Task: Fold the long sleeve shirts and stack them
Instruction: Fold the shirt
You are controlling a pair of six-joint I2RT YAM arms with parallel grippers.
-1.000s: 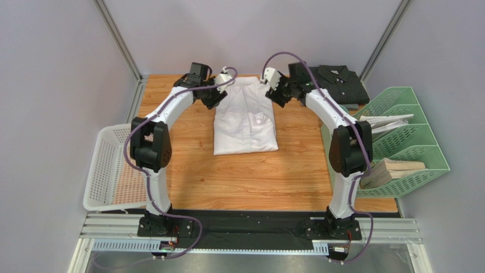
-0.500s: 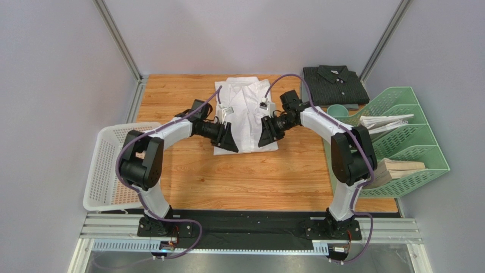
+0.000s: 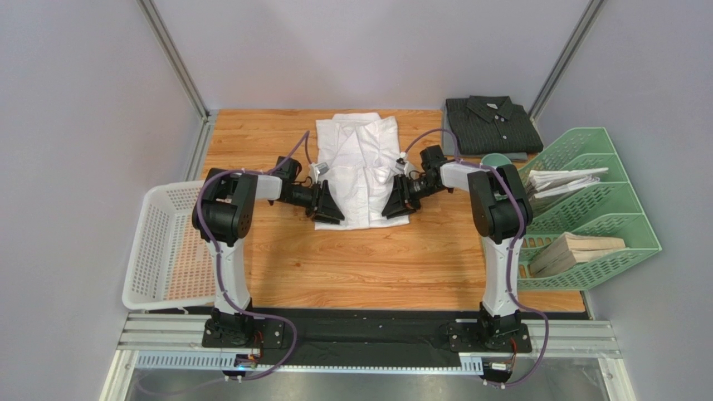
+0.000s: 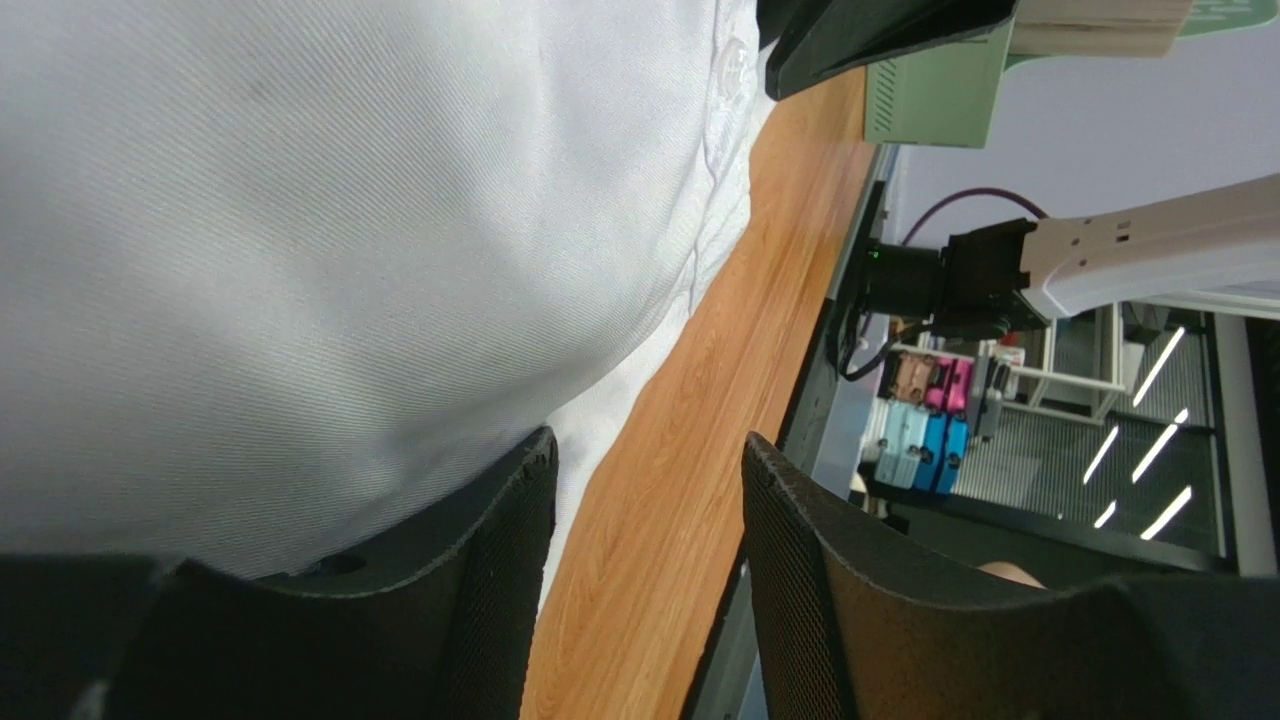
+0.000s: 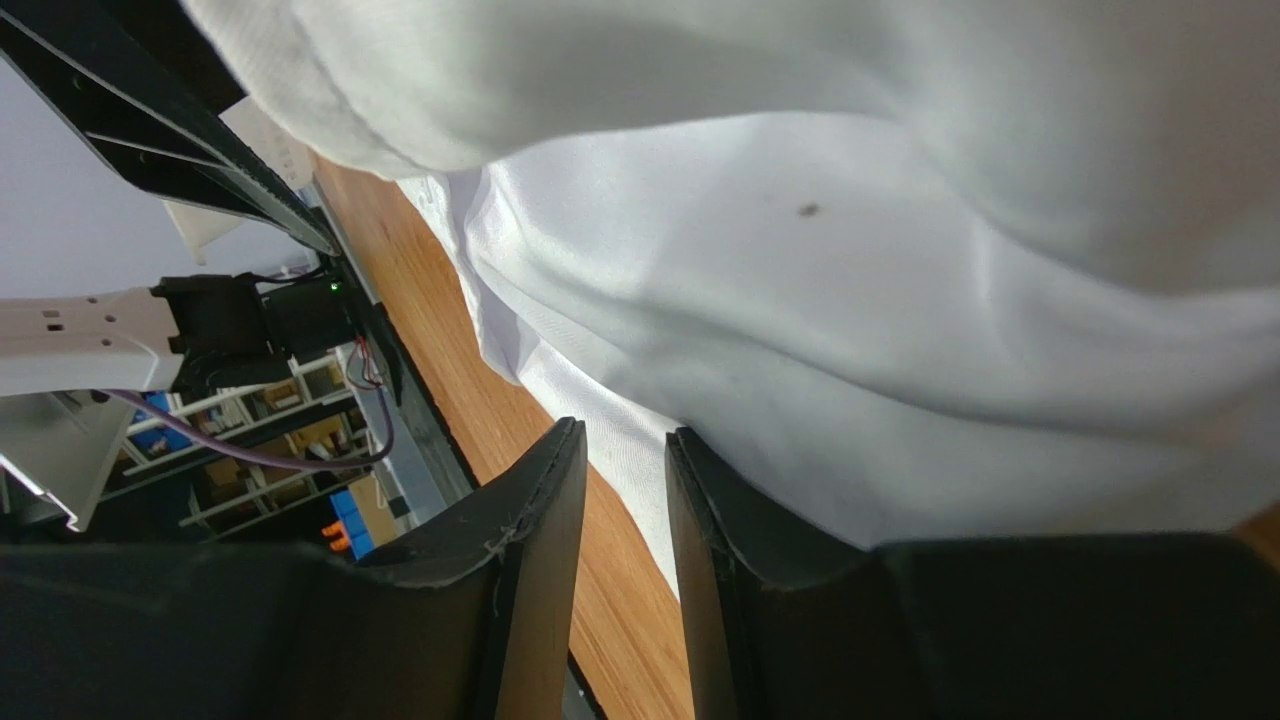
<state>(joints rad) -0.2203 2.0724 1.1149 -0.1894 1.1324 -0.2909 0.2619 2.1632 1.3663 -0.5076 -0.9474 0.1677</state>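
Top external | white shirt (image 3: 360,163): 1 | charcoal shirt (image 3: 489,125): 1

White arms (image 3: 230,280) w/ purple cables (image 3: 546,338); blk left hand (image 4: 646,450), right hand (image 5: 624,435).

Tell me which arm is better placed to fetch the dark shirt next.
Right. The dark shirt lies at the far right corner, nearer the right gripper; the left gripper would have to cross the white shirt.
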